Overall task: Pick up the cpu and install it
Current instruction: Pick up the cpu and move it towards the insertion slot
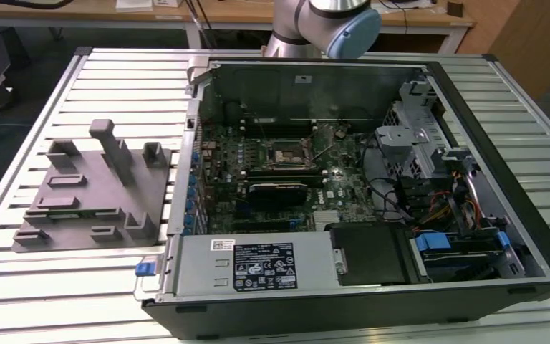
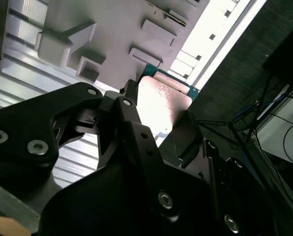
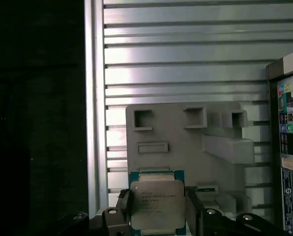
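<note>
The gripper (image 3: 157, 216) is squeezing the cpu (image 3: 156, 201). One black finger is pressing on each side edge, and the fingers (image 3: 192, 209) are leaving the shiny top bare. The cpu is hanging in the air over the gray tray (image 3: 176, 142) and the striped metal table (image 3: 186, 64). It is outside the case (image 1: 504, 236).

I am thinking the cpu is light, flat and stiff, so it is not bending. Its metal top is looking smooth, so it could be slippery. The thin green rim and the hidden underside are likely easy to hurt. The side edges are the safe place to hold, and that is where the fingers are holding it. If the squeeze is too soft, it could tip or slide out.

In the exterior view the arm (image 1: 328, 21) is standing behind the open case. The socket (image 1: 285, 153) is sitting deep inside, on the green board. A metal cage (image 1: 404, 140) and a bunch of wires (image 1: 418, 208) are crowding the side toward the exterior view's right. The tall case walls are standing all around. The blocks on the tray are sticking up under the cpu too, and it could bump them.
</note>
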`<state>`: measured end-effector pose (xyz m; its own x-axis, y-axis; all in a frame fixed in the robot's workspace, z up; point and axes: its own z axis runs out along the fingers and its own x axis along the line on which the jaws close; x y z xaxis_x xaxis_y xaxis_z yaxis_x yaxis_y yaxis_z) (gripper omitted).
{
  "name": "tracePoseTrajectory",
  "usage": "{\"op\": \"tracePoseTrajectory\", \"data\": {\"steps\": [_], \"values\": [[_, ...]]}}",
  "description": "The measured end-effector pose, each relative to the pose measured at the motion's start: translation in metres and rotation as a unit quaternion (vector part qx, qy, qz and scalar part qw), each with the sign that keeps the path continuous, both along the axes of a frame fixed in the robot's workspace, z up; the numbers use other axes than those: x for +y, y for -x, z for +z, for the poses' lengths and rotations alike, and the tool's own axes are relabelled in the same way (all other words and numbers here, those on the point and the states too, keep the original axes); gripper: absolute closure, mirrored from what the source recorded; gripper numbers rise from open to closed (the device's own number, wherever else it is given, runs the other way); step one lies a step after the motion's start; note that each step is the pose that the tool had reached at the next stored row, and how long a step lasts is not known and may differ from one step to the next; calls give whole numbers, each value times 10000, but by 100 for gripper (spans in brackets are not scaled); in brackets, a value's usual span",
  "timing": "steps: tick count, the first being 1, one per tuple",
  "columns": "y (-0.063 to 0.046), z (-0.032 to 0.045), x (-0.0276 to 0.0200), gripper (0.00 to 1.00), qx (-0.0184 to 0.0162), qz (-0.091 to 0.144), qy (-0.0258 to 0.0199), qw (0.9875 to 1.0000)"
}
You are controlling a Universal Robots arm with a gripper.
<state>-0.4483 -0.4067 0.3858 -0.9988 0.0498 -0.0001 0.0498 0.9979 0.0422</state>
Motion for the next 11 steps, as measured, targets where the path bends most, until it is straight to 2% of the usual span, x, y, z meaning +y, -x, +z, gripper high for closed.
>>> {"op": "tracePoseTrajectory", "data": {"steps": [4, 11], "values": [[0, 80, 0, 47, -1, 0, 0, 10000], [-3, 83, 0, 47, 0, 0, 0, 10000]]}}
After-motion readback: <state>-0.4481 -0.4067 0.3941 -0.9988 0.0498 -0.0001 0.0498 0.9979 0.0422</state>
